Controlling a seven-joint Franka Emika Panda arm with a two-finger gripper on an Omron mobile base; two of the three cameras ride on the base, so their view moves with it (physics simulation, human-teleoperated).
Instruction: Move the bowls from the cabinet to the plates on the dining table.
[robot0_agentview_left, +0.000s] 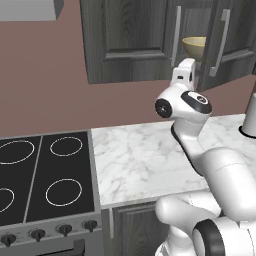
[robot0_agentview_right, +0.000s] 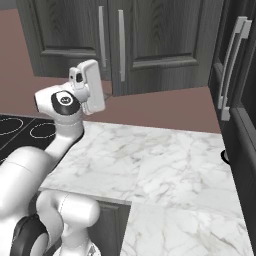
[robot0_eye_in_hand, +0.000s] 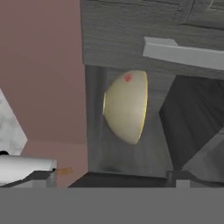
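An olive-yellow bowl (robot0_agentview_left: 194, 46) stands inside the dark grey wall cabinet (robot0_agentview_left: 130, 35), between its two doors, of which only the right one stands ajar. In the hand view the bowl (robot0_eye_in_hand: 126, 107) appears rolled on its side, in the middle of the cabinet opening. My gripper (robot0_eye_in_hand: 111, 178) is open, its fingertips (robot0_eye_in_hand: 43, 176) wide apart, with nothing between them. It points up at the bowl from just below the cabinet, short of the bowl. The white hand (robot0_agentview_left: 183, 74) is raised in front of the cabinet's lower edge. The plates and the dining table are out of view.
The right cabinet door (robot0_agentview_left: 222, 40) swings outward with its silver bar handle beside the hand. Below lie a marble counter (robot0_agentview_left: 145, 160) and a black stove (robot0_agentview_left: 45, 175). A pale cylinder (robot0_agentview_left: 250, 117) stands at the counter's right. A tall dark cupboard (robot0_agentview_right: 235, 75) bounds the right side.
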